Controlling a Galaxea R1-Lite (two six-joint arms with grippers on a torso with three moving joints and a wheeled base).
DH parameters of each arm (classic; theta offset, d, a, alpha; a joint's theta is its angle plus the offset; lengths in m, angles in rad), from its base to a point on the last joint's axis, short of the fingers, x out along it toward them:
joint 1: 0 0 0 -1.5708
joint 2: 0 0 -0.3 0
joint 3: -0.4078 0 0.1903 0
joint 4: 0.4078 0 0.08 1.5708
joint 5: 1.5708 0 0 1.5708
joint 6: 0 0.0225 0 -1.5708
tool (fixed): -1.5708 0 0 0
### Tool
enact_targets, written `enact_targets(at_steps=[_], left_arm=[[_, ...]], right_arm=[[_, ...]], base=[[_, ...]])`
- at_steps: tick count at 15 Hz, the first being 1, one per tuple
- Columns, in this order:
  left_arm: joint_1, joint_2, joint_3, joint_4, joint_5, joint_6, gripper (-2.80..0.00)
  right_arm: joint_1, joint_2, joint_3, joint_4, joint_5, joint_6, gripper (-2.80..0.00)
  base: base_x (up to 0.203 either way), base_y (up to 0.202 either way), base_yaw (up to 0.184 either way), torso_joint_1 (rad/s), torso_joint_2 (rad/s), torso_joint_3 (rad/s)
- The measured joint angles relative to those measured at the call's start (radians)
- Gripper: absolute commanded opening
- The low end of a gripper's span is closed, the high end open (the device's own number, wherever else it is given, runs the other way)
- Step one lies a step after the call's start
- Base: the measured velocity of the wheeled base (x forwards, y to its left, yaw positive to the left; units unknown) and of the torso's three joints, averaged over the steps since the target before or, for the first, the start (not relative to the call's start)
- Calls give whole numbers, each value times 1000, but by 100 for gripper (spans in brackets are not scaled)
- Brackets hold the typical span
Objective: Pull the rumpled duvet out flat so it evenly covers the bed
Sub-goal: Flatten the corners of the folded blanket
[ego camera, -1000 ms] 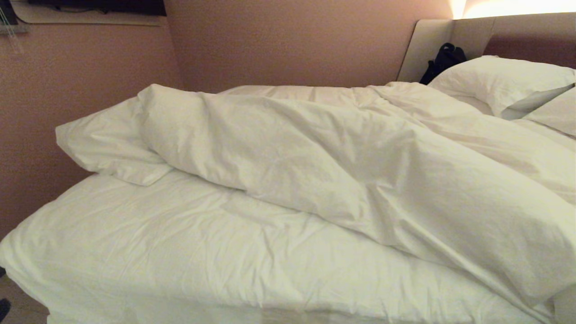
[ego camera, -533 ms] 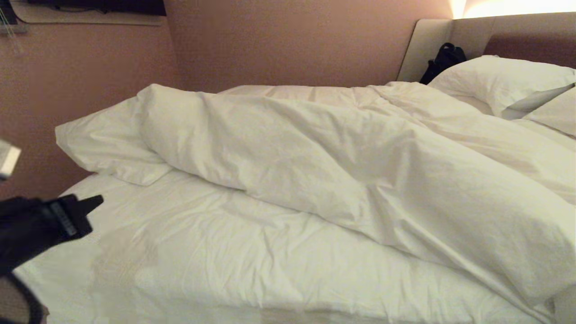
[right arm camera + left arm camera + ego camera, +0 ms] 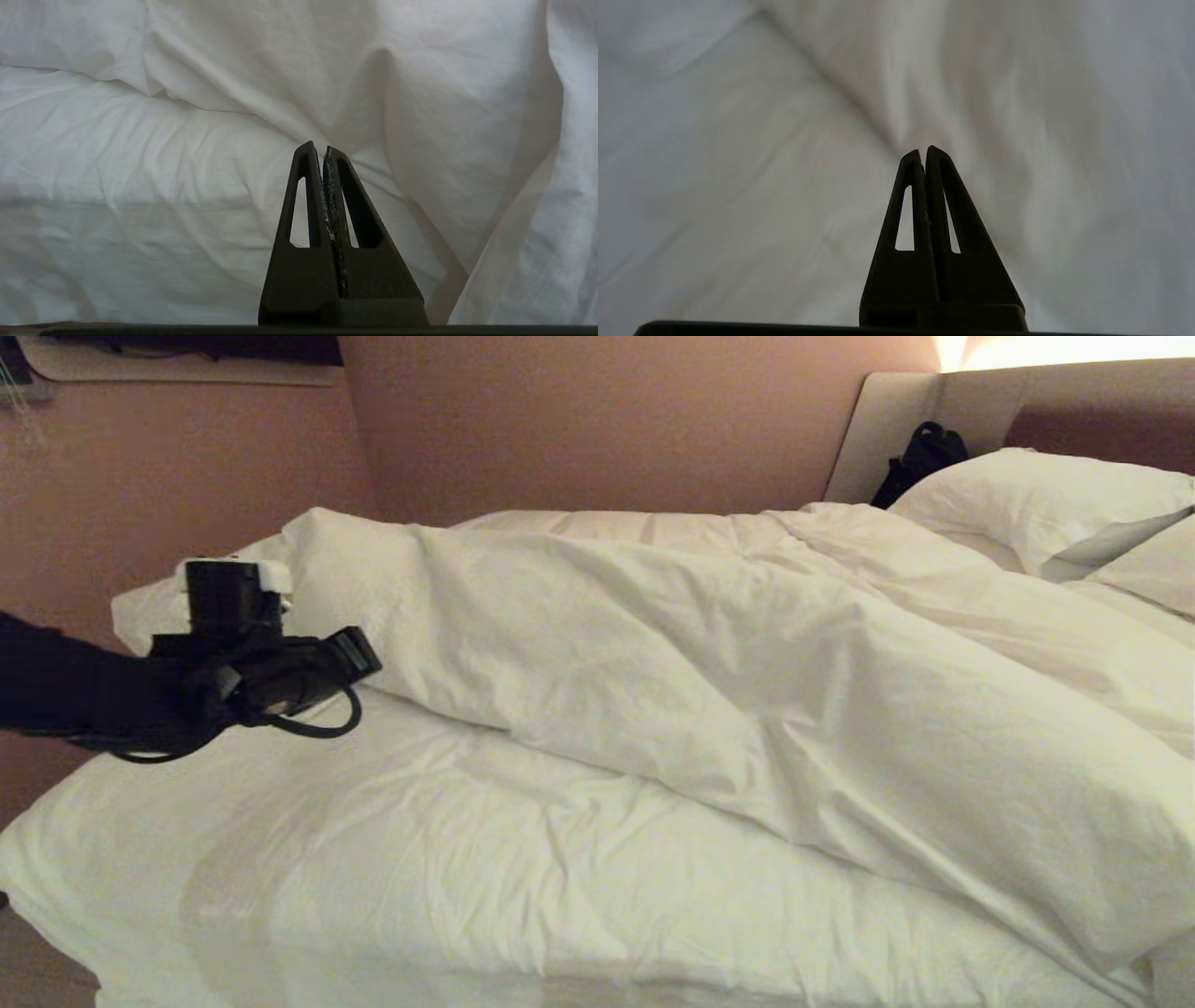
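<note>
The white duvet lies bunched in a thick ridge across the bed, from the far left corner down to the near right edge. The near left part of the bed shows only the wrinkled sheet. My left gripper hovers over the bed's left side, shut and empty, its tips close to the duvet's left end. In the left wrist view the shut left gripper points at the duvet's fold. My right gripper is outside the head view; it is shut on nothing and faces the bed's side and the hanging duvet.
Two white pillows lean on the padded headboard at the far right, with a black bag beside them. A pink wall runs close along the bed's left and far sides. A flat corner of bedding sticks out behind my left arm.
My left arm has swung up from below the left edge of the view and now reaches over the bed toward the duvet's left end. The bedding has not moved.
</note>
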Motion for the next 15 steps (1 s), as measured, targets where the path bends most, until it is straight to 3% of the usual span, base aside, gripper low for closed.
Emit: enact_targets(at_steps=[7, 10, 15], left_arm=[[-39, 351, -359, 89, 3, -11, -280], [-64, 401, -428, 121, 2, -13, -280], [-73, 420, -445, 127, 3, -19, -280]], right_arm=[[0, 0, 0, 0, 0, 0, -280], [0, 0, 0, 0, 0, 0, -280], [0, 0, 0, 0, 0, 0, -280]], base=[[0, 0, 0, 0, 0, 0], [0, 0, 0, 0, 0, 0], [0, 0, 0, 0, 0, 0]])
